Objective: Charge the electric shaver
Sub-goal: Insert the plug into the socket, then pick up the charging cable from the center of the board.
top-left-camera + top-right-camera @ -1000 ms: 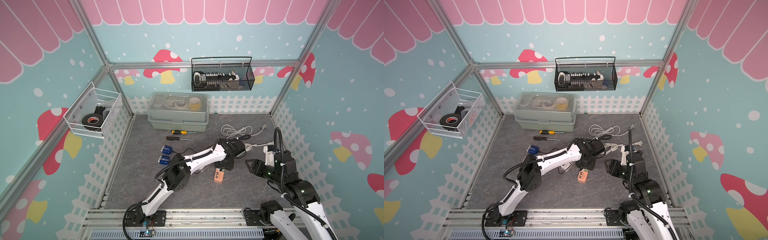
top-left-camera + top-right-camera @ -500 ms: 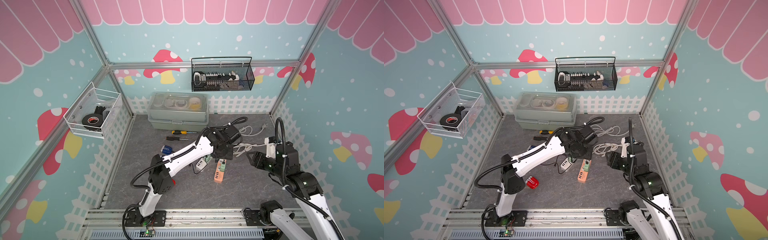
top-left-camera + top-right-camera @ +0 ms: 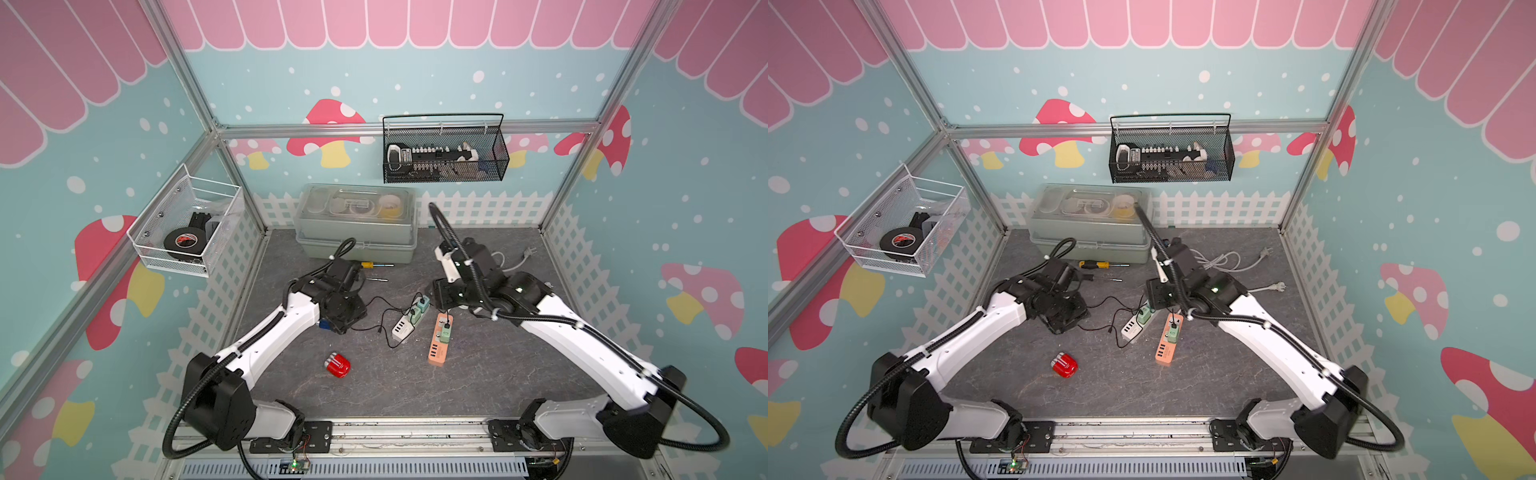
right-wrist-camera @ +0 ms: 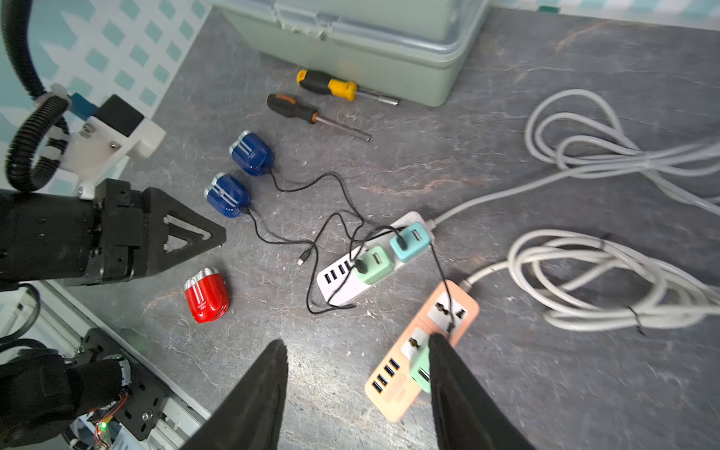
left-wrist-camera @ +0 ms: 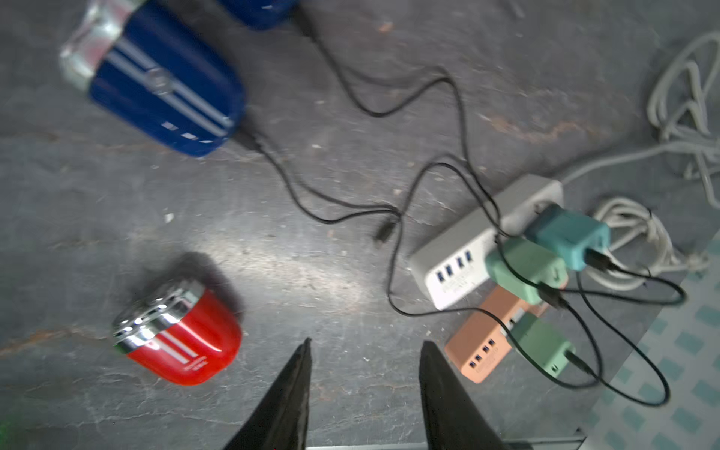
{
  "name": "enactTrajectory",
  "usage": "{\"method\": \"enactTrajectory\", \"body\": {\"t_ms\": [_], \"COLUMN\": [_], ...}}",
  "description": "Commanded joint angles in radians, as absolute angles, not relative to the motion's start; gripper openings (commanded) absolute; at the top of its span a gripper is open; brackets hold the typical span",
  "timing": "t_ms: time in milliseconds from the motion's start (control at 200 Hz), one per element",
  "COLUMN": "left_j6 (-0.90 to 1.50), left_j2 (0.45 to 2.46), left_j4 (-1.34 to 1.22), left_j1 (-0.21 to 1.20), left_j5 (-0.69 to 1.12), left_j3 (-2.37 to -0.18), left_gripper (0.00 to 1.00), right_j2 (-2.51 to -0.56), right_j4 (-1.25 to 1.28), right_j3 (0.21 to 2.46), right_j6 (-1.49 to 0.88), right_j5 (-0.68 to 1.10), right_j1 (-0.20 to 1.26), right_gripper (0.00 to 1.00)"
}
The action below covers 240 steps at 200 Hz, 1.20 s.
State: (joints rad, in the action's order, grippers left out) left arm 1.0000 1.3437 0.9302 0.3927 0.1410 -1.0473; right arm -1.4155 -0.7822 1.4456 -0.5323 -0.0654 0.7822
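Grey stone-patterned tabletop (image 3: 457,386): the left arm has pulled back from the middle toward the left edge, uncovering the small red electric shaver (image 3: 337,365) near the front edge. The left gripper (image 5: 366,342) and right gripper (image 4: 355,338) hang part-open and empty. The loose black cable plug (image 5: 385,233) lies unconnected beside the white power strip (image 3: 403,330), probably the next pick.

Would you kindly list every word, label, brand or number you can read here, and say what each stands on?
Nothing reads clearly enough to quote.
On the red shaver: small white print, blurred.
On the white power strip: print by its USB ports, blurred.
On the orange power strip: the same, too small.
On one blue shaver: round emblem, unreadable.
On the tape roll: red mark, too small.
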Motion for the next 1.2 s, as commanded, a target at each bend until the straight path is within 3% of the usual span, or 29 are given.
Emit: {"method": "enactTrajectory", "body": {"t_ms": [0, 300, 530, 1196], "left_j6": [1.057, 1.06, 1.089, 1.085], "left_j2": [1.247, 1.057, 0.958, 0.875], "left_j4": [0.841, 0.952, 1.005, 1.061], "left_j1": [0.311, 0.137, 0.104, 0.104], "left_j5": [0.232, 0.266, 0.26, 0.284], "left_j3": [-0.968, -0.824, -0.81, -0.816], "left_gripper": [0.42, 0.42, 0.4, 0.36], "right_j2": [-1.539, -1.953, -2.318, -2.497], "right_j4": [-0.826, -0.915, -1.292, -1.191], "right_j3": [1.537, 1.798, 2.206, 2.271], "right_j6": [-0.543, -0.732, -0.877, -1.106], "right_j5": [-0.094, 0.01, -0.017, -0.016], "right_j1": [0.828, 0.866, 0.913, 0.88], "right_gripper": [0.55, 0.45, 0.39, 0.33]}}
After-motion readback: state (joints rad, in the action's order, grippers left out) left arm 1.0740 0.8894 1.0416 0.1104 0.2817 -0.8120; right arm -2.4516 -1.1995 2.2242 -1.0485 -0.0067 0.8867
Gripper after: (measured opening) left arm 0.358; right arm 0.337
